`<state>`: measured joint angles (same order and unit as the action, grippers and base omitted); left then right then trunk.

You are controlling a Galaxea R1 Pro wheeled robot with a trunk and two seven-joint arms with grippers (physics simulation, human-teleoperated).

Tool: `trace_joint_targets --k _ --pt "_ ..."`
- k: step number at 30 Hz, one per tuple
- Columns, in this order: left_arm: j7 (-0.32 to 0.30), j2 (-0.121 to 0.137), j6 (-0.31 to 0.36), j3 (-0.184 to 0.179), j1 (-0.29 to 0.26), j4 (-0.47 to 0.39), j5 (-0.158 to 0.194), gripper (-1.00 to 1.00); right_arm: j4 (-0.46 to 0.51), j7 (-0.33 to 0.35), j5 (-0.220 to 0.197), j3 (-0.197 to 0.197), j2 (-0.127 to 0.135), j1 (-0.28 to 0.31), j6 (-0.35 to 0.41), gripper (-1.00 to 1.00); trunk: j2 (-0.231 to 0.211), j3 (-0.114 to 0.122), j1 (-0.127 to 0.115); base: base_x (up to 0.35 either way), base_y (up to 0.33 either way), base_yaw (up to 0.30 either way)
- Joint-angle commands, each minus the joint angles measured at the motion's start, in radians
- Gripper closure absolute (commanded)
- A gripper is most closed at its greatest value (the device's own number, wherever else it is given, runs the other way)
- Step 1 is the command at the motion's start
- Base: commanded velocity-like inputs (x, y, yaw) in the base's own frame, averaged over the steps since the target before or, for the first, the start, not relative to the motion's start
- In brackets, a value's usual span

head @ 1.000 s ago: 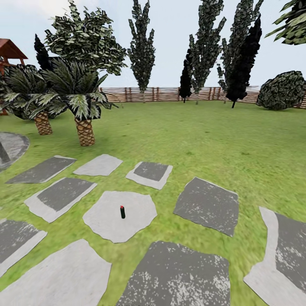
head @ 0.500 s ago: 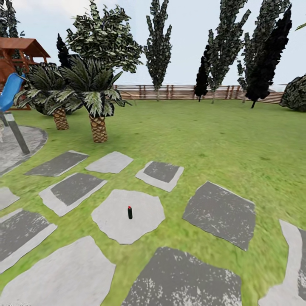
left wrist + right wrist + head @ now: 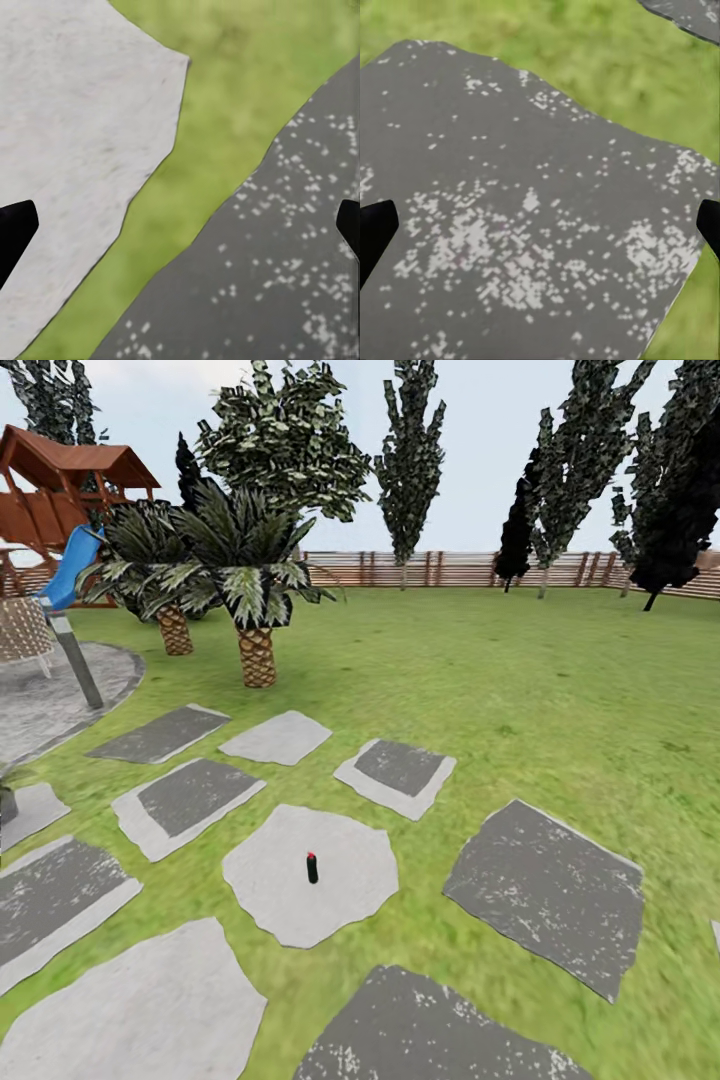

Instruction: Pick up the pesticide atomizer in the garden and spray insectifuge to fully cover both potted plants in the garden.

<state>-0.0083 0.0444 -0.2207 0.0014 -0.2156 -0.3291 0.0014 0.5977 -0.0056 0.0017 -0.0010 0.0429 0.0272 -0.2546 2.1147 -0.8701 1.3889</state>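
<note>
The pesticide atomizer point(image 3: 312, 867), a slim dark bottle with a red top, stands upright on a pale stepping stone point(image 3: 330, 900) in the garden lawn, low in the head view. My left gripper point(image 3: 180, 232) is open above a pale stone, a grass strip and a dark stone, with nothing between its black fingertips point(image 3: 15, 232). Over a dark speckled stone point(image 3: 525, 225) my right gripper point(image 3: 540, 232) is open and empty too. A dark leafy scrap point(image 3: 6, 800) is cut off at the head view's left edge; I cannot tell whether it is one of the potted plants.
Several grey and pale stepping stones point(image 3: 545, 890) surround the bottle on the lawn. Two palms point(image 3: 255, 650) stand behind them. At the far left are a round paved patio point(image 3: 60, 700), a grey pole point(image 3: 78, 660) and a wooden play set with a blue slide point(image 3: 65, 565). A slatted fence point(image 3: 450, 568) closes the back.
The whole head view has shifted right as the camera turned left, bringing the play set, slide and patio into view. The atomizer stays upright on its stone.
</note>
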Motion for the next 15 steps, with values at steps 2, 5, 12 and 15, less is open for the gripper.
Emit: trace_joint_targets --k 2,5,12,15 --pt "-0.001 0.0 -0.004 0.0 -0.001 0.001 0.0 -1.0 -0.001 0.0 0.0 0.0 0.0 0.0 -0.003 -1.0 0.0 -0.003 0.0 0.232 -0.195 0.179" --pt "-0.001 0.0 -0.003 0.0 -0.001 0.001 0.0 -1.0 -0.001 0.002 0.001 0.001 0.0 0.0 -0.003 -1.0 0.0 -0.007 0.0 0.232 -0.195 0.179" --pt "-0.001 0.0 -0.003 0.0 -0.001 0.001 0.0 -1.0 -0.001 0.004 0.001 0.002 0.0 0.0 -0.002 -1.0 0.0 -0.016 0.0 0.232 -0.195 0.177" --pt "-0.001 0.0 -0.003 0.0 -0.001 0.001 0.0 -1.0 -0.001 0.003 0.001 0.003 0.0 0.0 -0.002 -1.0 0.0 -0.02 0.0 0.232 -0.195 0.184"
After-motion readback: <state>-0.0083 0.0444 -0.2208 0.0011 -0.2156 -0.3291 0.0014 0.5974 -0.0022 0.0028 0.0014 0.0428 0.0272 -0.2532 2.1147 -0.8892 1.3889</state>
